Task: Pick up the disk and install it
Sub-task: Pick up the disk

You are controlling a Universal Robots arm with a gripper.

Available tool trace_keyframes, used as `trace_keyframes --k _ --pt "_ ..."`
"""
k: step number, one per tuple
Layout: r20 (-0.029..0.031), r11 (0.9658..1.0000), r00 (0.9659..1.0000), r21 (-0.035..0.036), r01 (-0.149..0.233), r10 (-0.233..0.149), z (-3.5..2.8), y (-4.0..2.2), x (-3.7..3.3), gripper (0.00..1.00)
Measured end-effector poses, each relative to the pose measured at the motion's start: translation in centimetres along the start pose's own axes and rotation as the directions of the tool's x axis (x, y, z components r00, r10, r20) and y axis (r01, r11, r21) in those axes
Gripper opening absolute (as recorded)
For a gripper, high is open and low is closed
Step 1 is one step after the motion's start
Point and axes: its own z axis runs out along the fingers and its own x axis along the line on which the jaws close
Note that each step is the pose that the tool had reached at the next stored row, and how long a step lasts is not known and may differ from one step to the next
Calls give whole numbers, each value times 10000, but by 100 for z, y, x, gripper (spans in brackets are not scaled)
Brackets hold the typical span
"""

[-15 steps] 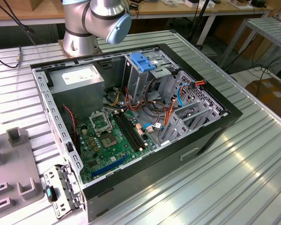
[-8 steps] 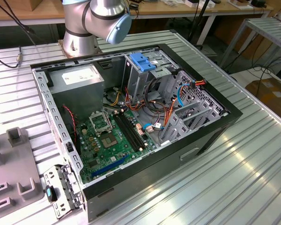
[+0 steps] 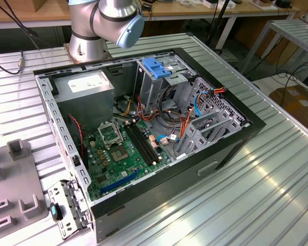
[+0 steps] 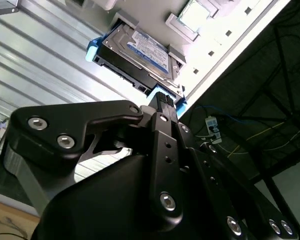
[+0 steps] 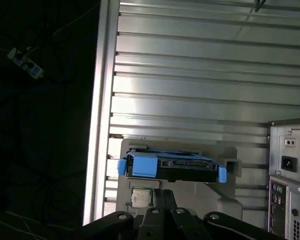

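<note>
The disk point(image 4: 145, 50) is a flat silver drive with a blue-and-white label and blue end tabs. It rests in a grey holder plate point(image 5: 180, 147) on the ribbed metal table, its dark edge point(image 5: 190, 167) facing the first wrist view. My gripper point(image 4: 162, 97) hangs a short way in front of the disk and does not touch it. Its black fingertips point(image 5: 162, 195) are pressed together, shut on nothing. In the exterior view the arm's base point(image 3: 87, 31) stands behind the open computer case point(image 3: 143, 128).
Inside the case are a metal drive cage with a blue top point(image 3: 156, 66), a grey power supply point(image 3: 84, 87), the green motherboard point(image 3: 123, 148) and loose cables. A small chip point(image 5: 140, 197) lies on the holder plate. The table edge point(image 5: 97, 125) runs close beside the disk.
</note>
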Motion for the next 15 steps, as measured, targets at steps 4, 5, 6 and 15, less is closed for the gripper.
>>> trace_keyframes --k 4,5,6,15 --pt "-17 9992 9992 -9 397 -397 0 0 0 11" --pt "-25 9983 9983 -14 582 -582 0 0 0 11" --pt "-33 9970 9970 -19 773 -773 0 0 0 11" --pt "-67 9875 9875 -42 1575 -1575 0 0 0 11"
